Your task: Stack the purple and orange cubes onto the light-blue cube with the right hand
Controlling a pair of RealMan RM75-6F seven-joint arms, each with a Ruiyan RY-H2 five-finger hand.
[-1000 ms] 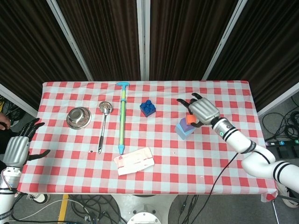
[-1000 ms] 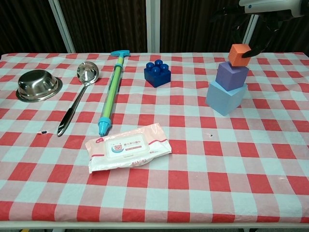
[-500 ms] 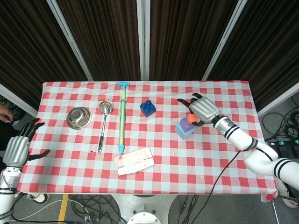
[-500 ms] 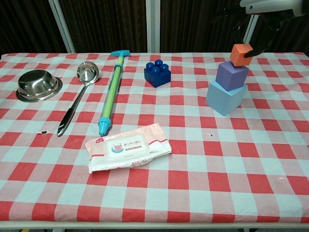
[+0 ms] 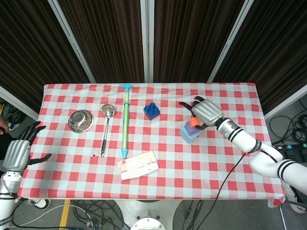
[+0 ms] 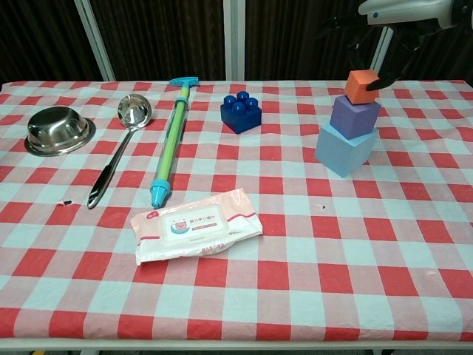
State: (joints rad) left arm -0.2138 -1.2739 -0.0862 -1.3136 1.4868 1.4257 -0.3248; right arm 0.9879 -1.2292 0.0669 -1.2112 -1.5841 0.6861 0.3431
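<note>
The light-blue cube (image 6: pixel 344 151) stands on the checked cloth at the right, with the purple cube (image 6: pixel 355 116) on top of it. The small orange cube (image 6: pixel 361 86) sits tilted against the purple cube's top. My right hand (image 6: pixel 399 13) hangs over it from above and pinches it between dark fingertips (image 6: pixel 381 76). From the head view the right hand (image 5: pixel 206 111) covers part of the stack; the orange cube (image 5: pixel 194 122) and light-blue cube (image 5: pixel 187 135) show below it. My left hand (image 5: pixel 18 152) hangs off the table's left edge, fingers apart, holding nothing.
A blue toy brick (image 6: pixel 240 112) lies left of the stack. Further left are a long green-and-blue pump tube (image 6: pixel 171 140), a ladle (image 6: pixel 120 148) and a steel bowl (image 6: pixel 58 130). A wipes pack (image 6: pixel 195 225) lies near the front.
The right hand has shifted slightly left and lower, bringing the orange cube down onto the purple cube's top. The left hand has not moved.
</note>
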